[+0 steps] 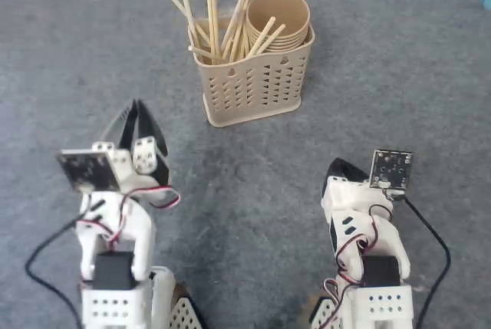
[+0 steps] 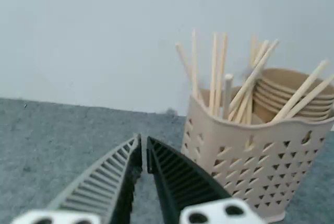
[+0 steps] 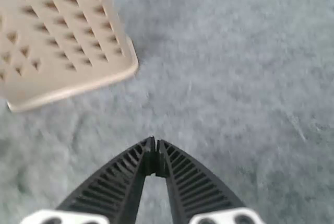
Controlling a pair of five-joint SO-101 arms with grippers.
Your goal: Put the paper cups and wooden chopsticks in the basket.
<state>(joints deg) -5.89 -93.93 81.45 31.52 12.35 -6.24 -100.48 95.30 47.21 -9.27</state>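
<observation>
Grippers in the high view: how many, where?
2. The left gripper, shut, is in front of the basket, to its left; the right gripper, also shut, is to its right, farther off. Both empty.

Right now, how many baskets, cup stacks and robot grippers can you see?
basket: 1
paper cup stack: 1
grippers: 2, the left gripper and the right gripper
Total: 4

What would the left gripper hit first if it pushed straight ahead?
Probably none of the task's things: the left gripper points past the basket, over bare mat toward the wall. If it is angled down, the mat comes first; depth is unclear.
</observation>
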